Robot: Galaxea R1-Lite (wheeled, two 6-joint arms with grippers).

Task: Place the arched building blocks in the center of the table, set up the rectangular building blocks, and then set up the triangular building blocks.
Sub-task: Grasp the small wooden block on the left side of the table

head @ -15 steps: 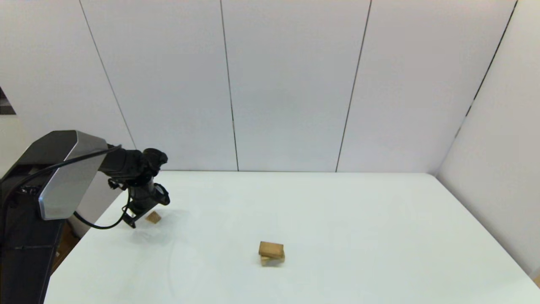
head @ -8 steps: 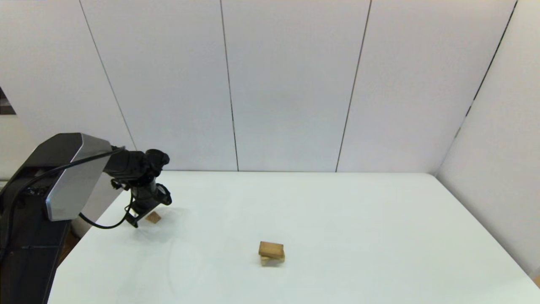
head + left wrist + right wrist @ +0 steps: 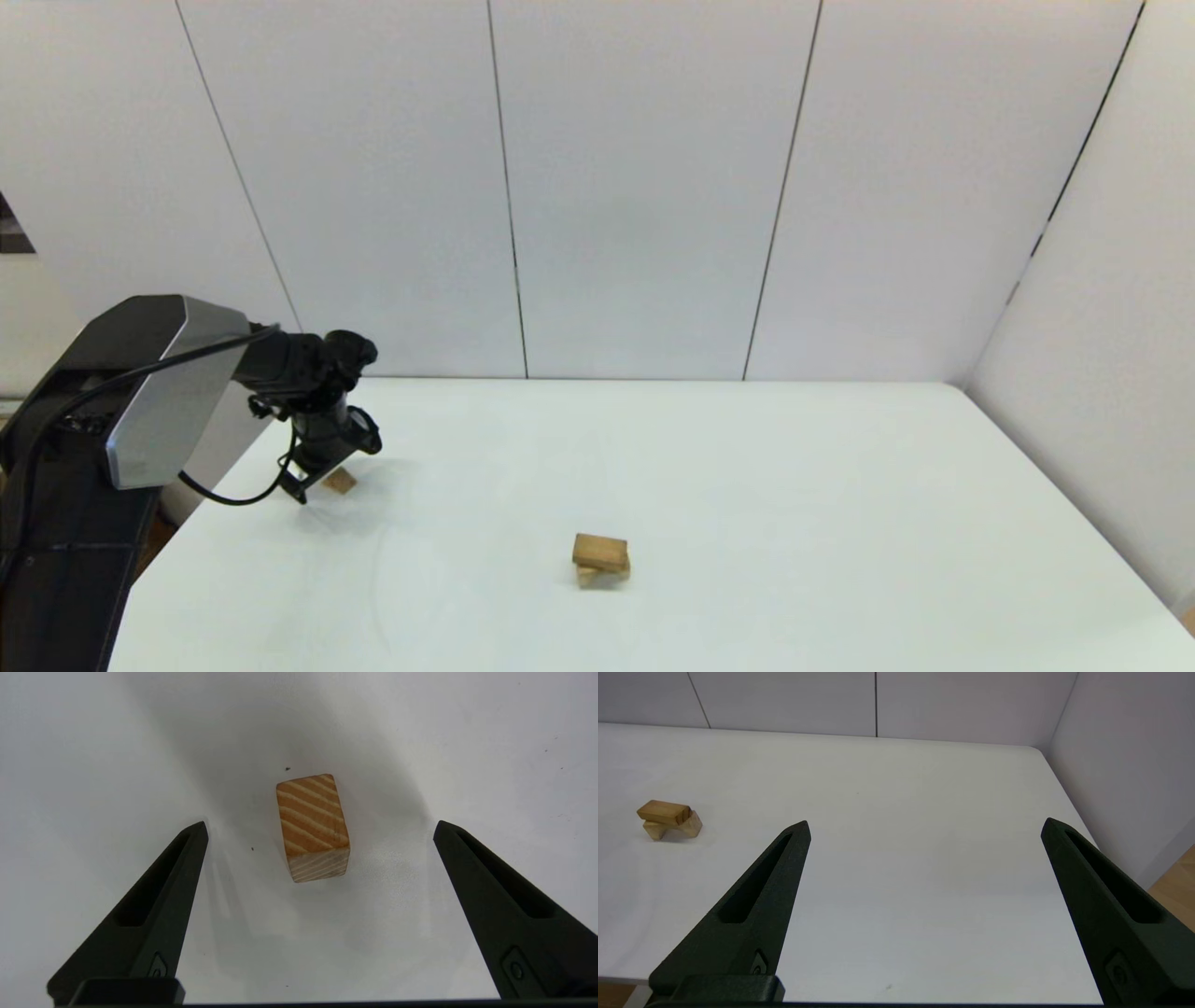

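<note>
three wooden blocks lie on the white worktop (image 3: 747, 485), a plain, smooth, matte surface with a rounded far corner. near the middle, toward the front, the rectangular block (image 3: 600, 552), a solid light-brown oblong bar with flat faces, rests on top of the arched block (image 3: 603, 575), a paler piece with a curved notch cut into its underside; the two touch, the bar sitting slightly askew across the arch, which stands on its two feet. the right wrist view shows the same pair from the side, bar (image 3: 663, 811) over arch (image 3: 672, 829), with darker end grain on the bar. well apart from them, near the worktop's left edge, lies the triangular block (image 3: 339, 481), a small tan wedge; in the left wrist view this block (image 3: 313, 826) shows bold orange and cream grain stripes across its sloping face and finer pale lines on its end face. the left gripper (image 3: 320, 828) hangs just above the wedge, its long black tapered fingers (image 3: 159, 896) spread wide on either side of it and touching nothing. the right gripper (image 3: 924, 828) hovers over bare worktop at the right side, well away from the stack, its fingers likewise released and wide apart.
</note>
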